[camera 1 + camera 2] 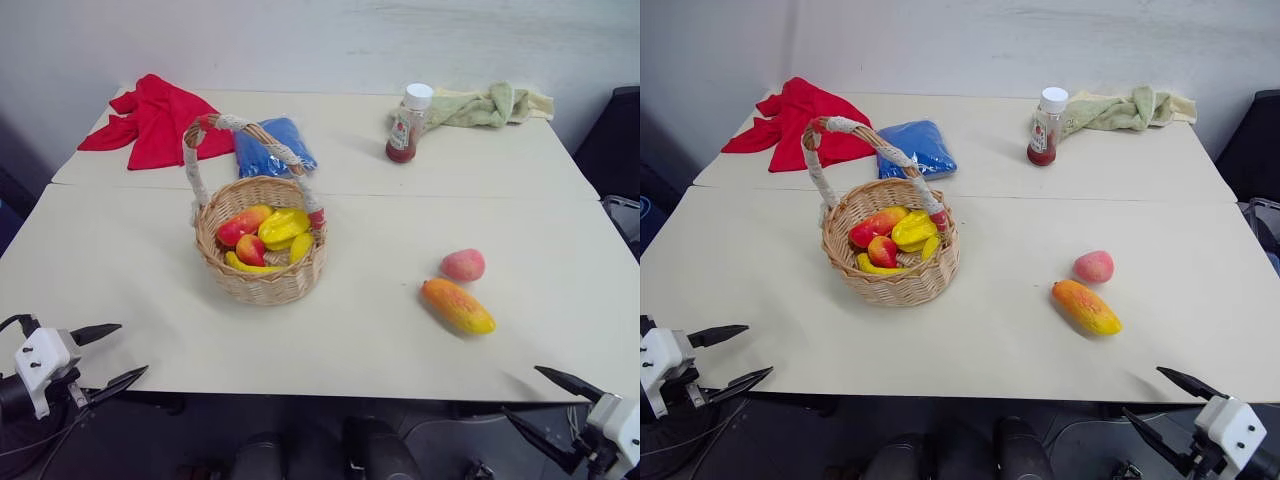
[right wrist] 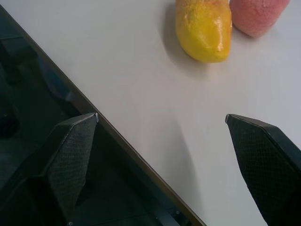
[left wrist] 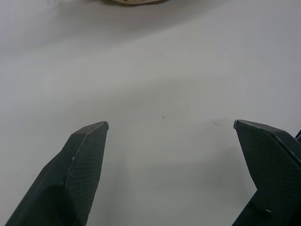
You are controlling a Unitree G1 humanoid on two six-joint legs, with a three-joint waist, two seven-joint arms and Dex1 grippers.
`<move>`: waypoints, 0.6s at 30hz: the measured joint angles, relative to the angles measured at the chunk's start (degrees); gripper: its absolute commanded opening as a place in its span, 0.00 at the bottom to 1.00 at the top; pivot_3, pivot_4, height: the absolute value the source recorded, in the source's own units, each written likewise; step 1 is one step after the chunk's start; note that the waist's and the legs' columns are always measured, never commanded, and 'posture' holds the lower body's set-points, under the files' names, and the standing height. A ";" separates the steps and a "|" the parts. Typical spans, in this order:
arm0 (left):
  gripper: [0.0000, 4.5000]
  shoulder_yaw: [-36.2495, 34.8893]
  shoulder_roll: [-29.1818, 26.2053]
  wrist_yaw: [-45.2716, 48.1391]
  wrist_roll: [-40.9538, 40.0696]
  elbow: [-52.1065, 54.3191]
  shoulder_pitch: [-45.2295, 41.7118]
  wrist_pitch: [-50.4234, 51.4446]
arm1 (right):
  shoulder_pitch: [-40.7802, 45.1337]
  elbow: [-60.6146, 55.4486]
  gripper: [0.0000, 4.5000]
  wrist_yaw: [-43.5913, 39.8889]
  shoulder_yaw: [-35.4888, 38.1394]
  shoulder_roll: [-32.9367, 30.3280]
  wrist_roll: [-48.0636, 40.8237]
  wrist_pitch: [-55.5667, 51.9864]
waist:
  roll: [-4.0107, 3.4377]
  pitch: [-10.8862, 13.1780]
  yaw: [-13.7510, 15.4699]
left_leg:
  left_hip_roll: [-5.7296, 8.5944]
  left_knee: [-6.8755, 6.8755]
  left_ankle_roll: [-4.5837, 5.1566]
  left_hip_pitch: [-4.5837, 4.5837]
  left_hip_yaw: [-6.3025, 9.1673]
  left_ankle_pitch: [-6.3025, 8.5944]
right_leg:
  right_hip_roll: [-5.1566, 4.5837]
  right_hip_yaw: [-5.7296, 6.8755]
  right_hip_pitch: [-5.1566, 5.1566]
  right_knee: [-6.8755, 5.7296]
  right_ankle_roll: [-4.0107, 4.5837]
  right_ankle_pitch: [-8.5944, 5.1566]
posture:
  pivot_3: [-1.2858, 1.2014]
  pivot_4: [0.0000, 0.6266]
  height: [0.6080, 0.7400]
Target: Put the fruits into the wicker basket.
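Note:
An orange-yellow mango [image 1: 457, 306] lies on the table to the right of centre, with a round pink-red peach [image 1: 463, 265] just behind it. The wicker basket [image 1: 262, 250], its arched handle wrapped in whitish cloth, stands left of centre and holds several yellow and red fruits. My right gripper [image 1: 540, 396] hangs open and empty off the table's front right edge, short of the mango [image 2: 204, 28] and the peach [image 2: 257, 15]. Over the front left corner my left gripper [image 1: 122, 352] is open with nothing in it, well in front of the basket.
At the back of the table [image 1: 120, 270] lie a red cloth [image 1: 155, 120], a blue pouch [image 1: 270, 147], a bottle with a white cap [image 1: 407, 124] and a green towel [image 1: 487, 106]. A seam crosses the table behind the basket.

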State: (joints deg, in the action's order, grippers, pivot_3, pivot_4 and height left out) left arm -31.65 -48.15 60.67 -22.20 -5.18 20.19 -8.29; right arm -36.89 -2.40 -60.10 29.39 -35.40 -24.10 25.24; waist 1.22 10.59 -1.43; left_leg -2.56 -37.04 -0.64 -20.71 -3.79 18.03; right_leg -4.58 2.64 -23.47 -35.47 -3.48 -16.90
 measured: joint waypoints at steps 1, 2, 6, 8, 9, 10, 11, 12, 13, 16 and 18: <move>1.00 0.00 0.08 -0.08 -0.03 0.01 -0.22 0.03 | 0.10 0.09 0.99 0.09 0.10 0.00 0.01 0.04 | 0.00 0.00 0.02 | 0.00 0.00 0.00 0.01 0.00 0.00 | 0.00 0.00 0.00 -0.02 0.01 -0.01 | 0.52 0.24 1.00; 1.00 0.01 0.30 -0.25 -0.18 0.16 -0.49 0.36 | 0.17 -0.55 0.99 0.79 0.09 0.06 0.04 -0.46 | -0.02 0.01 0.01 | -0.03 0.00 -0.02 0.03 0.00 0.01 | 0.00 -0.01 0.00 -0.05 0.05 -0.03 | 0.52 0.24 1.00; 1.00 0.41 0.90 -0.31 -2.69 3.92 -0.56 5.18 | 0.31 -7.07 0.99 3.99 -0.38 0.18 0.03 -4.12 | -0.04 0.02 0.00 | -0.08 0.01 -0.06 0.06 0.01 0.02 | 0.01 -0.01 -0.01 -0.10 0.11 -0.06 | 0.52 0.24 1.00; 1.00 0.52 0.73 0.42 -6.82 6.90 -0.61 11.15 | 0.53 -9.84 0.99 5.55 -0.40 0.23 0.07 -5.53 | -0.04 0.02 0.02 | -0.09 0.01 -0.08 0.06 0.01 0.02 | 0.00 -0.01 -0.01 -0.10 0.12 -0.06 | 0.52 0.24 1.00; 1.00 0.52 0.52 0.78 -8.83 8.19 -0.65 14.28 | 0.88 -11.19 0.99 6.43 -0.40 0.26 0.06 -6.28 | -0.05 0.03 0.02 | -0.09 0.01 -0.08 0.06 0.02 0.01 | 0.00 -0.01 -0.01 -0.10 0.12 -0.07 | 0.52 0.24 1.00; 1.00 0.67 -0.10 1.07 -10.51 9.73 -0.45 17.52 | 1.92 -12.54 0.99 7.68 -0.38 0.29 -0.01 -7.83 | -0.05 0.03 0.01 | -0.10 0.00 -0.09 0.05 0.03 0.01 | 0.00 -0.01 -0.01 -0.10 0.13 -0.07 | 0.52 0.24 1.00; 1.00 0.82 -0.59 1.38 -12.23 11.88 -0.40 20.53 | 3.17 -14.28 0.99 9.20 -0.37 0.13 -0.11 -10.06 | -0.05 0.03 0.01 | -0.09 -0.02 -0.09 0.05 0.04 0.01 | 0.00 -0.01 -0.01 -0.11 0.12 -0.07 | 0.52 0.24 1.00; 1.00 1.00 -0.91 1.63 -13.51 14.05 -0.45 22.47 | 4.37 -15.85 0.99 10.22 -0.38 -0.42 -0.31 -12.05 | -0.08 0.04 0.00 | -0.07 -0.04 -0.09 0.05 0.03 0.01 | -0.02 -0.03 -0.01 -0.13 0.15 -0.08 | 0.52 0.24 1.00; 1.00 1.29 -1.35 1.95 -14.57 16.38 -0.55 24.21 | 5.63 -17.55 0.99 10.95 -0.44 -1.90 -0.85 -14.91 | -0.11 0.04 -0.02 | -0.07 -0.05 -0.09 0.05 0.03 0.01 | -0.02 -0.04 -0.01 -0.13 0.29 -0.16 | 0.52 0.24 1.00; 1.00 3.39 -1.60 2.00 -17.11 23.08 -2.12 27.88 | 11.36 -21.72 0.99 12.21 -1.92 -10.67 -3.46 -27.98 | -0.19 0.06 -0.16 | -0.05 -0.06 -0.07 0.09 -0.05 -0.02 | -0.01 -0.10 -0.01 -0.19 0.73 -0.40 | 0.52 0.24 1.00; 1.00 5.21 -1.58 2.01 -18.28 26.82 -2.82 29.53 | 15.81 -23.75 0.99 13.36 -3.82 -15.06 -4.51 -35.97 | -0.19 0.06 -0.08 | -0.06 -0.02 -0.09 0.11 -0.03 -0.03 | 0.05 -0.05 -0.03 -0.26 0.40 -0.22 | 0.52 0.24 1.00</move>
State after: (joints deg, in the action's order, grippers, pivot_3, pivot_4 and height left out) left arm -26.44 -49.73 62.69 -40.47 21.65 17.37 21.23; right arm -21.07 -26.16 -46.74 25.57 -50.46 -28.61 -10.73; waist 1.04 10.65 -1.51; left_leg -2.62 -37.06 -0.73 -20.60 -3.83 18.00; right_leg -4.52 2.59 -23.50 -35.73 -3.08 -17.12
